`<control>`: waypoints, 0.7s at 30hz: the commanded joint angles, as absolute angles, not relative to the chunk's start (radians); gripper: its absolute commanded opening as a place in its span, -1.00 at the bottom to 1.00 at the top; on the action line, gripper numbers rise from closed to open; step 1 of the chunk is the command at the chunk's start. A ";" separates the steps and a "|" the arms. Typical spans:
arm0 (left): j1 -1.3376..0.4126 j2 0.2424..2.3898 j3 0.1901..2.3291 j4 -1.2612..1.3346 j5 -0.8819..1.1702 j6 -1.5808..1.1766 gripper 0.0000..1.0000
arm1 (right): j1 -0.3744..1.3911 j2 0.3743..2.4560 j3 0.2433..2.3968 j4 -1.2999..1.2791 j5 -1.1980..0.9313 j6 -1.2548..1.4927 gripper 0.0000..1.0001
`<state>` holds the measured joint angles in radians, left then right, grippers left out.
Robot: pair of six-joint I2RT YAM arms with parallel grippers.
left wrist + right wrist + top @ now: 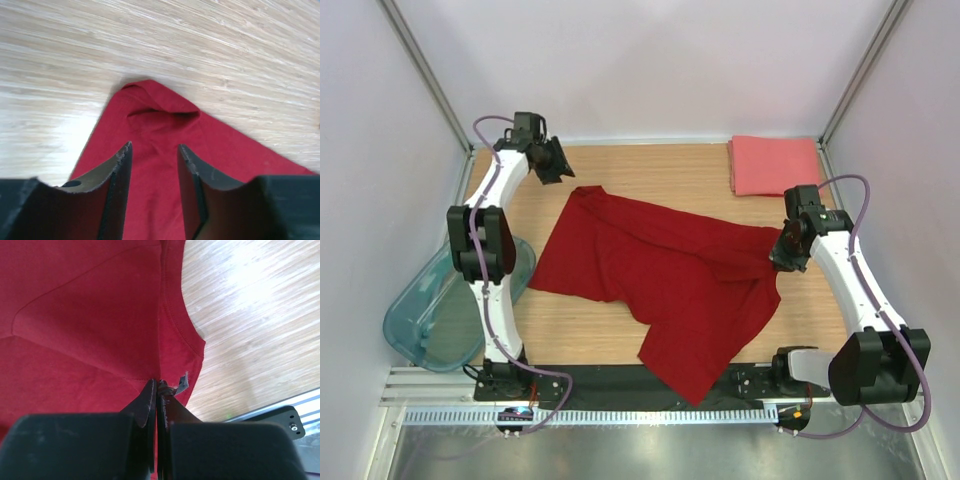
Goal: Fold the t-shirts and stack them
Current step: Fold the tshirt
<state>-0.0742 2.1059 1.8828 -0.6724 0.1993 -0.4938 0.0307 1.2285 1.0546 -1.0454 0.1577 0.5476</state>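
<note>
Right fingers (146, 402) clenched on red shirt (670, 280); left fingers (119, 172) released over corner; pink shirt (775, 165), teal bin (425, 320) apart.

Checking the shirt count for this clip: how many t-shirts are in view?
2. The red shirt lies spread out in the middle; the pink shirt sits folded at the far right.

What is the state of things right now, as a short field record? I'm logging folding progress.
dark red t-shirt: unfolded, spread and rumpled across the table
pink t-shirt: folded rectangle, far right corner
left gripper: open, holding nothing, over a corner of the red shirt
right gripper: shut on the red shirt's edge
teal bin: near left, beside the left arm
stack: not yet made
</note>
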 commanded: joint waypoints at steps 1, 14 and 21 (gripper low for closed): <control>-0.078 2.160 1.940 -0.669 0.275 -0.619 -0.17 | 0.028 1.221 1.066 -1.003 0.127 0.528 -0.98; -0.077 2.218 1.841 -0.499 0.219 -0.986 0.19 | 0.029 1.212 1.074 -0.992 0.130 0.525 -0.98; -0.077 2.278 1.859 -0.474 0.232 -1.006 0.17 | 0.029 1.206 1.066 -0.992 0.118 0.526 -0.98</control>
<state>-0.0772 2.2589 1.8431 -0.5285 0.2283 -0.9741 0.0307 1.2304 1.0546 -1.0092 0.1280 0.5293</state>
